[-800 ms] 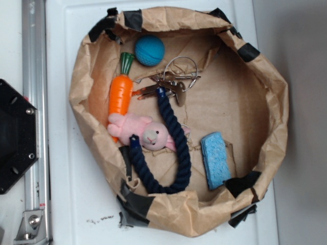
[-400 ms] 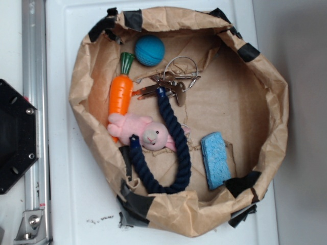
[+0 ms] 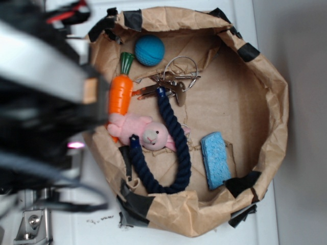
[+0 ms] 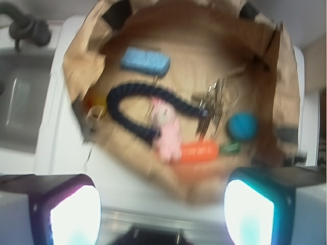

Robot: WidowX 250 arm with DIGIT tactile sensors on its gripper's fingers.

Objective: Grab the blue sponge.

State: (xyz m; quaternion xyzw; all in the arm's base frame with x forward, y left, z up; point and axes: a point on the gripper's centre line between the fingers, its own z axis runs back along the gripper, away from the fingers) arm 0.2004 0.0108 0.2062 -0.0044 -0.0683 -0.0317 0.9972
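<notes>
The blue sponge [image 3: 215, 160] lies flat on the brown paper at the lower right inside the paper-lined bowl [image 3: 273, 92]; in the wrist view the blue sponge [image 4: 145, 60] shows at the upper left of the bowl. My arm [image 3: 41, 102] fills the left of the exterior view as a blur, well left of the sponge. In the wrist view my gripper [image 4: 162, 214] is open, its two bright pads [image 4: 74, 217] far apart with nothing between them, high above the bowl's near rim.
Inside the bowl lie a teal ball [image 3: 149, 50], an orange carrot [image 3: 121, 93], a pink bunny [image 3: 142, 131], a navy rope [image 3: 168, 148] and a bunch of keys [image 3: 171, 84]. A metal rail [image 3: 34, 222] runs along the left.
My arm has swung into the exterior view from the left, covering the black base and rail. Objects in the bowl have not moved.
</notes>
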